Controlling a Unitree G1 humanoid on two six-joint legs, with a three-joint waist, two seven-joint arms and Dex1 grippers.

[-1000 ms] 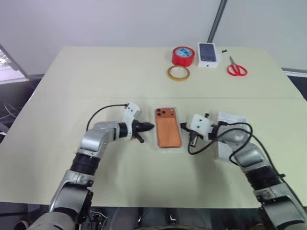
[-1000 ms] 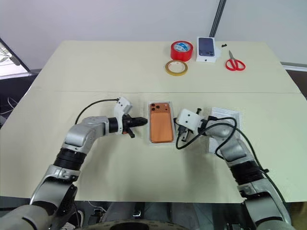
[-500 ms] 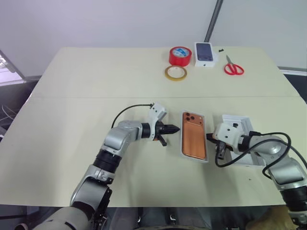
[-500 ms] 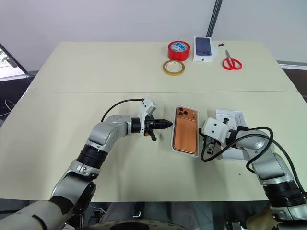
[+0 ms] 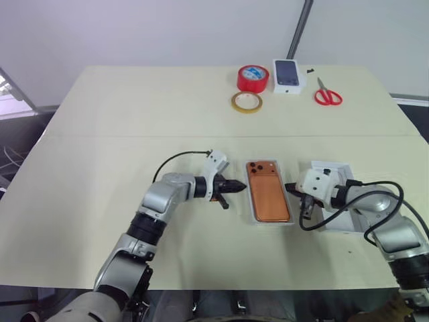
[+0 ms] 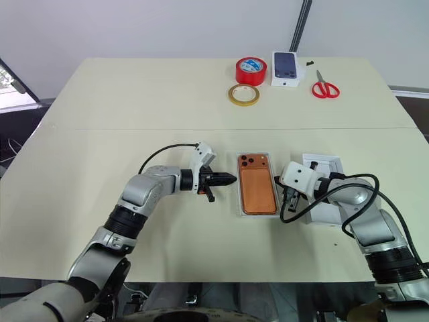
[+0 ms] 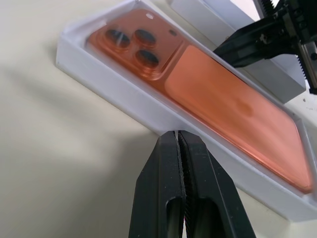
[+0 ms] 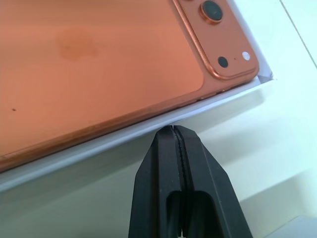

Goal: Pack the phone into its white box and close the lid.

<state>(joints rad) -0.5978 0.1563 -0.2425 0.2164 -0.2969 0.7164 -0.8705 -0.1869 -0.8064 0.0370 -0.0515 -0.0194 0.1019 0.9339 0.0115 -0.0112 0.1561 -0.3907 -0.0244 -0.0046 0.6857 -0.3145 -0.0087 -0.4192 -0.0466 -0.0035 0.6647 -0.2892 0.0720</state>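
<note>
The orange-copper phone (image 5: 267,199) lies camera side up inside the white box (image 7: 143,106), near the middle of the table. My left gripper (image 5: 241,186) is shut, its tips at the box's left wall. My right gripper (image 5: 290,188) is shut as well, its tips against the opposite long wall (image 8: 94,148). Nothing is held in either. The lid (image 5: 333,168) lies open side up just right of the box, partly under my right arm.
At the table's far side sit a red tape roll (image 5: 253,77), a yellowish tape ring (image 5: 247,102), a small white box with a phone picture (image 5: 287,73) and red-handled scissors (image 5: 328,97). Bare tabletop (image 5: 100,168) stretches to the left.
The white box with the phone has slid right and nearer between the two shut grippers. It tilted on the way and now lies straighter. The lid shifted slightly right.
</note>
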